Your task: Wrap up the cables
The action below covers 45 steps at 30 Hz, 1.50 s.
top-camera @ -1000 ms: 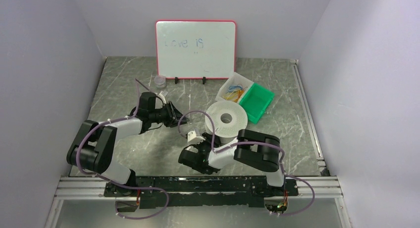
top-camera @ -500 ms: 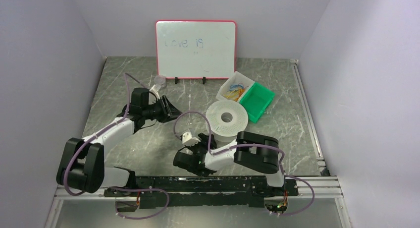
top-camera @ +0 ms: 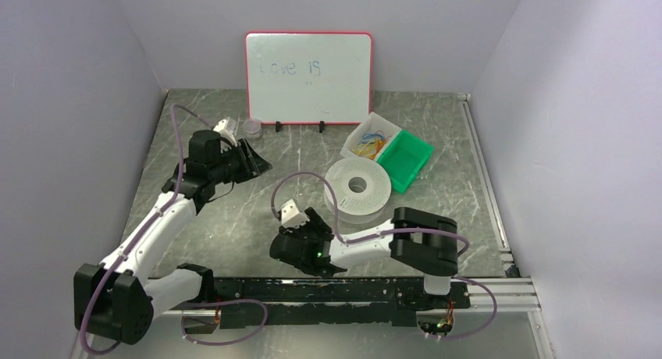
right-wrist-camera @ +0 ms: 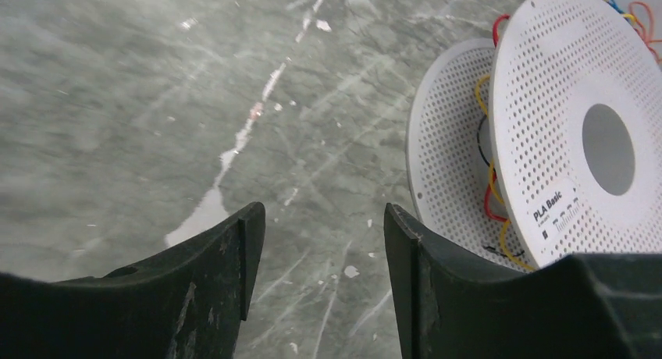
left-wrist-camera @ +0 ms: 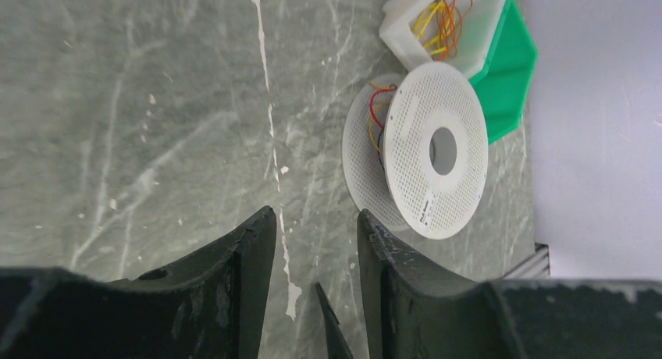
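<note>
A white perforated spool (top-camera: pixel 357 189) lies flat on the marble table; it also shows in the left wrist view (left-wrist-camera: pixel 437 152) and the right wrist view (right-wrist-camera: pixel 578 133). Thin red, yellow and black cables (right-wrist-camera: pixel 490 183) are wound between its two discs, and they show in the left wrist view too (left-wrist-camera: pixel 375 113). More loose orange-yellow cables (top-camera: pixel 368 146) lie in a white tray (top-camera: pixel 353 147). My left gripper (top-camera: pixel 254 158) (left-wrist-camera: pixel 316 213) is open and empty, well left of the spool. My right gripper (top-camera: pixel 314 221) (right-wrist-camera: pixel 322 208) is open and empty, just left of the spool's near edge.
A green tray (top-camera: pixel 407 160) sits against the white tray, right of the spool. A red-framed whiteboard (top-camera: pixel 308 78) stands at the back. A small clear jar (top-camera: pixel 251 126) sits near the left gripper. Walls close in both sides.
My left arm has swung back and to the left, away from the spool, stretching out. My right gripper has shifted a little to the left and nearer. Both stay open and empty.
</note>
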Each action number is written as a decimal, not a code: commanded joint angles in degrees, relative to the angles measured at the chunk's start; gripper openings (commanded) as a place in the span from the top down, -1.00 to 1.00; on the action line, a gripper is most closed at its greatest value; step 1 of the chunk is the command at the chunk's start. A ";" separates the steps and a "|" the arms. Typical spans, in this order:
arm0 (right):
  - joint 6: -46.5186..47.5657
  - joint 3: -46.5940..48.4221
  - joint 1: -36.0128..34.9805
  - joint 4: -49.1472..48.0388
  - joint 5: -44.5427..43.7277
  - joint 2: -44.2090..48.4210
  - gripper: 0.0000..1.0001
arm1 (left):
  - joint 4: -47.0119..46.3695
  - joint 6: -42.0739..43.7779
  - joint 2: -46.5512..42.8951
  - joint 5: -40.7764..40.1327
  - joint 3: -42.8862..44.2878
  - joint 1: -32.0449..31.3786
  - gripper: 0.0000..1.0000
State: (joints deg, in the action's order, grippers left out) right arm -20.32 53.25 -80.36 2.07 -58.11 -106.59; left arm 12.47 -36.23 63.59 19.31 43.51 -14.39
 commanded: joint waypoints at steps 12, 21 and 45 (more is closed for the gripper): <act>3.17 -2.21 12.73 -6.22 20.59 17.30 -0.24 | 9.46 10.46 -7.93 -15.58 8.72 0.46 -0.19; 3.02 -4.55 26.51 -6.27 33.61 25.49 -0.60 | 10.91 12.82 -7.80 -17.39 9.91 0.51 -1.00; -6.78 -10.34 48.98 13.22 33.43 52.01 -1.00 | 7.22 12.86 -8.20 -13.05 9.71 0.51 -0.99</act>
State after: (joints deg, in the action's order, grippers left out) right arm -25.71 43.88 -31.42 10.66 -22.94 -57.34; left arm 23.40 -23.46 57.65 4.95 53.21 -14.33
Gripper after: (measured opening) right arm 0.997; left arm 0.996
